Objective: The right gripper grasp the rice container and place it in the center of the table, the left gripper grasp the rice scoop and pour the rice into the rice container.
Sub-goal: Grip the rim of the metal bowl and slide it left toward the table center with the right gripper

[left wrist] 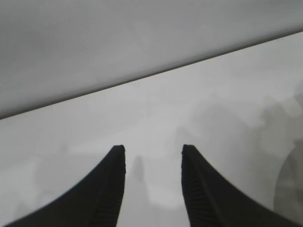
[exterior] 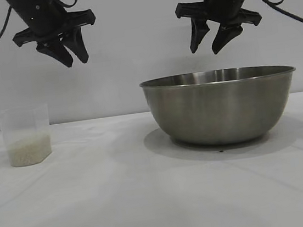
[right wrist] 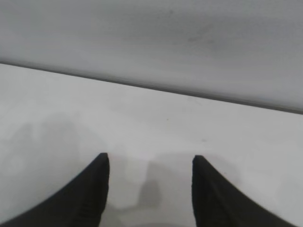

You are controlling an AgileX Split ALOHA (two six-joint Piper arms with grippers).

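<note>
The rice container point(exterior: 220, 105), a wide steel bowl, stands on the white table point(exterior: 151, 202) right of the middle. At the far left stands the rice scoop point(exterior: 26, 134), a frosted plastic cup with rice point(exterior: 29, 150) in its bottom. My left gripper point(exterior: 76, 59) hangs open high above the table, to the right of the scoop. My right gripper point(exterior: 207, 48) hangs open above the bowl's rim, touching nothing. In the left wrist view the left gripper point(left wrist: 154, 149) has only bare table between its fingers. The right gripper point(right wrist: 150, 158) looks the same in its own wrist view.
A plain pale wall point(exterior: 131, 38) rises behind the table. Black cables point(exterior: 288, 8) trail from both arms. Bare tabletop lies between the scoop and the bowl and along the front.
</note>
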